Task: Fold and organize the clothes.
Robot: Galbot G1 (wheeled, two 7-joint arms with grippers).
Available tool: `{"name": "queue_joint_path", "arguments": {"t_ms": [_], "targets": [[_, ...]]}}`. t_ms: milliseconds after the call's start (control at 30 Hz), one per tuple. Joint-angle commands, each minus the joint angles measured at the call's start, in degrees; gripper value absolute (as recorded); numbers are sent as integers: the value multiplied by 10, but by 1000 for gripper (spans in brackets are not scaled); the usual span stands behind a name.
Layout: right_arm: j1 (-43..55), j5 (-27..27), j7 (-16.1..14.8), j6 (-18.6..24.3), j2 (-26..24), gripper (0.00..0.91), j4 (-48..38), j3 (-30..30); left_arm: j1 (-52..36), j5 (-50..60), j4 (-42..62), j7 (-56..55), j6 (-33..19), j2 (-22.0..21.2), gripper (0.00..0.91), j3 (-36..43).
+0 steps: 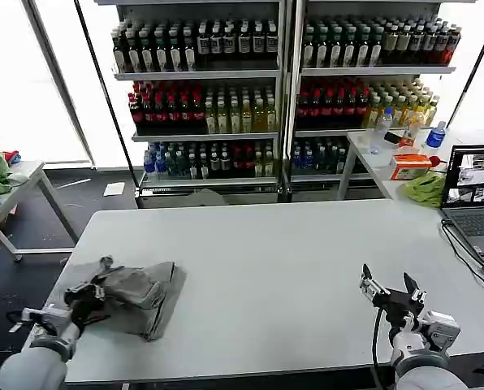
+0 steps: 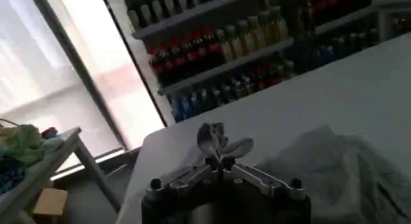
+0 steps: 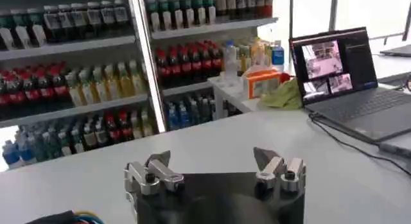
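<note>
Head view, left tool (image 1: 96, 286) pinching crumpled grey shirt (image 1: 136, 294), print hidden, right tool (image 1: 386, 284) spread, empty

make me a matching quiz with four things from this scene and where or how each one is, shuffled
Things:
1. left gripper
2. right gripper
3. grey shirt
4. laptop

States or places:
a. open, over bare table
b. screen lit, at the table's right edge
c. shut on cloth
d. bunched at the table's front left

Pairs: 1-c, 2-a, 3-d, 4-b
</note>
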Motion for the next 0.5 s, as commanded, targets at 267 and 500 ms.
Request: {"name": "queue_joint_path", "arguments": {"t_ms": [267, 500], "targets": [[-22, -12, -2, 0, 6, 907, 2, 2, -46, 26, -39, -4, 17, -35, 0, 148], [-30, -15, -4, 0, 12, 907, 3, -2, -56, 25, -34, 2, 19, -29, 0, 151]]}}
